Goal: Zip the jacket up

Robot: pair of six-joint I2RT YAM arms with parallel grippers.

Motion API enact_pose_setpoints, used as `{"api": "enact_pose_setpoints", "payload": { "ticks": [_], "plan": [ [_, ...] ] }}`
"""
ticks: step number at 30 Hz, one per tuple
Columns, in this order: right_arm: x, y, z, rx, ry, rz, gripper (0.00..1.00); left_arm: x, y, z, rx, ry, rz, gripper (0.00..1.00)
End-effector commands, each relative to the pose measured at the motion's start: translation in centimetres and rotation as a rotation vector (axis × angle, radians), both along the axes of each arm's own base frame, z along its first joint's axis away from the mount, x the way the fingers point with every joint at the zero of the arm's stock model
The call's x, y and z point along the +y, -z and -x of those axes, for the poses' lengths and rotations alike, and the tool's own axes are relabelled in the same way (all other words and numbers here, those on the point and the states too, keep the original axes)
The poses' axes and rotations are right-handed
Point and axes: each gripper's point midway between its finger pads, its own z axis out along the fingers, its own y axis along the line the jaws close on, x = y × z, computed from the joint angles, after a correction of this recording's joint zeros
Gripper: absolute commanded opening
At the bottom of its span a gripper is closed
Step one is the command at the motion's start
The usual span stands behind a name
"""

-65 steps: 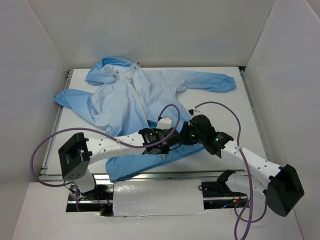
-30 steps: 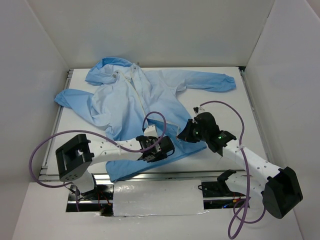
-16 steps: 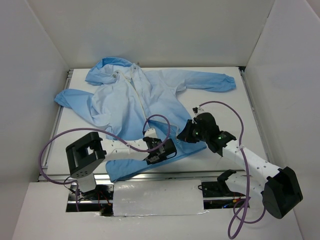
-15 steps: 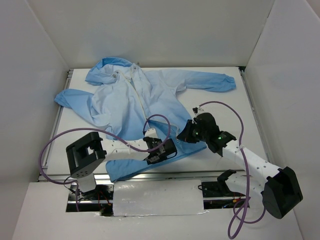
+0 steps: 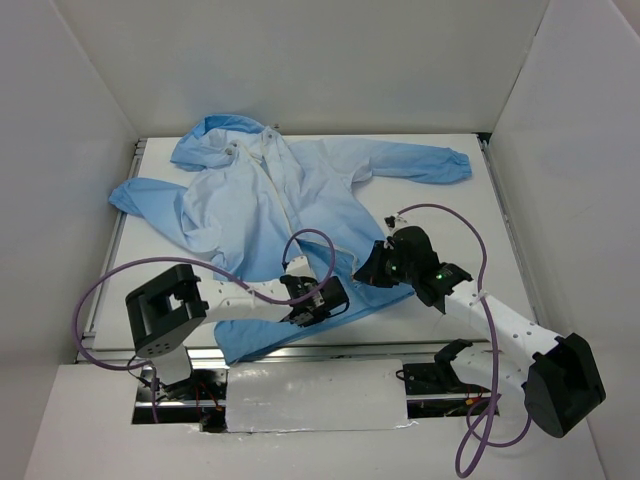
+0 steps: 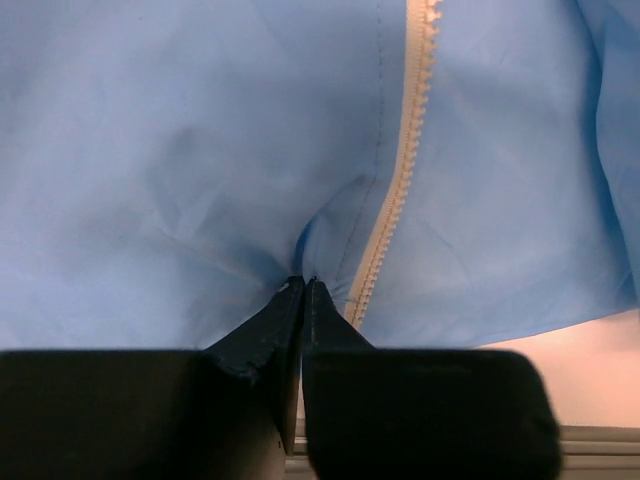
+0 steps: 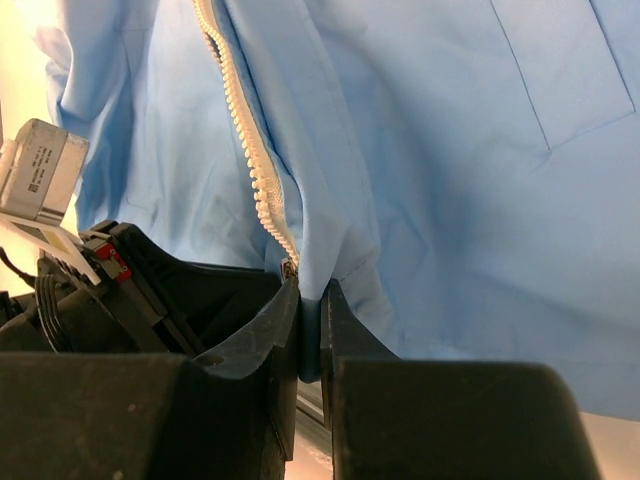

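Observation:
The light-blue jacket point(image 5: 250, 200) lies spread on the white table, hood at the far left, its white zipper point(image 5: 282, 200) running down the front. My left gripper point(image 5: 320, 298) is low at the hem; in the left wrist view it point(image 6: 303, 285) is shut on a pucker of jacket fabric just left of the zipper point(image 6: 400, 180). My right gripper point(image 5: 368, 268) sits a little right of it. In the right wrist view it point(image 7: 310, 292) is shut on a fold of the jacket point(image 7: 450, 150) beside the zipper's lower end point(image 7: 288, 262).
White walls close in the table point(image 5: 460, 220) on three sides. A metal rail point(image 5: 330, 348) runs along the near edge. Purple cables point(image 5: 315, 240) loop over both arms. The left arm's black wrist point(image 7: 150, 290) fills the lower left of the right wrist view.
My left gripper has closed on the hem fabric beside the zipper, and the left arm shifted slightly. The right gripper has held its grip in place over the last second.

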Motion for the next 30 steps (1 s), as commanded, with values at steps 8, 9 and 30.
{"api": "enact_pose_setpoints", "payload": {
  "ticks": [8,9,30],
  "plan": [
    [0.4,-0.7,-0.8,-0.043,-0.022,-0.016,0.0,1.6,-0.6,-0.3,-0.056,-0.002,0.051,0.0],
    [0.5,-0.6,-0.7,-0.041,-0.029,-0.018,0.0,1.7,-0.9,-0.6,-0.076,-0.001,0.06,0.0],
    [8.7,-3.6,4.2,-0.053,-0.312,-0.41,0.0,5.4,-14.9,-3.4,-0.742,-0.015,0.657,0.0]
  ]
}}
